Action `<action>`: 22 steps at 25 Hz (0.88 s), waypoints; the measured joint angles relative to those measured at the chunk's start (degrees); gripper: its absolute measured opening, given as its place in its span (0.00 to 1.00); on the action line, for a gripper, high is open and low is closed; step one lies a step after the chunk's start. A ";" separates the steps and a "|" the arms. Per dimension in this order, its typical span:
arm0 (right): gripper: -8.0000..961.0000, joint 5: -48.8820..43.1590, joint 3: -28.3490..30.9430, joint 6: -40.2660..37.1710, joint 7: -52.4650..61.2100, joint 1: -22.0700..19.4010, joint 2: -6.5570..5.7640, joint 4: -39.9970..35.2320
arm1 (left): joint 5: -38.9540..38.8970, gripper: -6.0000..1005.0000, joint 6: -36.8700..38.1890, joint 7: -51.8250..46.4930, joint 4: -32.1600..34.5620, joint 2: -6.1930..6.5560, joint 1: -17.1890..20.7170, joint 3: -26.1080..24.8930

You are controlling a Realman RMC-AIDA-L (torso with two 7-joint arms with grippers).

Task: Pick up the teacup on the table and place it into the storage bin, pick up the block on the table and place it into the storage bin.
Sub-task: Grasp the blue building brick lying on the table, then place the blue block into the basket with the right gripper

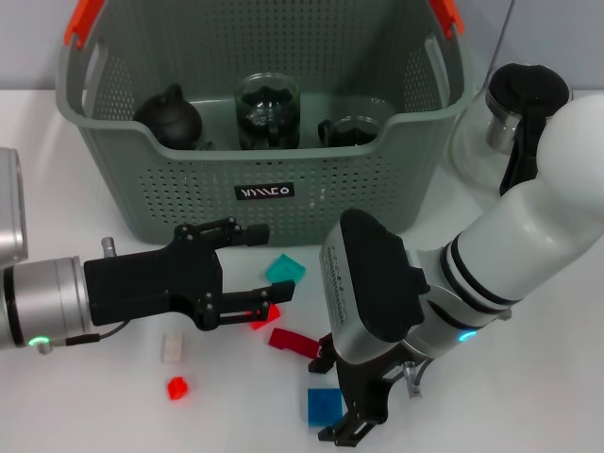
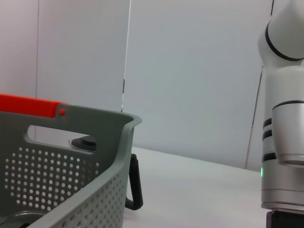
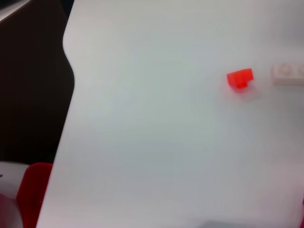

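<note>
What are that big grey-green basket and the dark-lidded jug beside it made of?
The storage bin looks like moulded plastic with a matte finish: its walls carry regular rows of small punched holes, and its orange-red handles look like plastic too. The jug seems to be clear glass, since the table shows through its body; its black lid and handle are probably plastic.
</note>
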 joint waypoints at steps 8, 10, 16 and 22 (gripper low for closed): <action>0.89 0.18 -0.69 1.39 0.20 0.96 0.00 1.97 | -0.08 0.71 -0.36 0.00 0.00 0.00 -0.05 0.00; 0.89 0.20 -0.62 1.43 0.22 1.43 -0.01 2.58 | -0.11 0.71 -0.36 0.00 0.00 0.00 -0.06 0.00; 0.62 -0.23 2.25 -2.07 0.21 -2.05 -0.66 -3.94 | -0.16 0.71 -0.36 0.00 0.00 0.00 -0.10 0.00; 0.45 -2.33 15.72 -13.99 -0.32 -6.58 -1.44 -10.28 | 0.15 0.71 -0.42 0.00 0.36 0.03 0.03 -1.53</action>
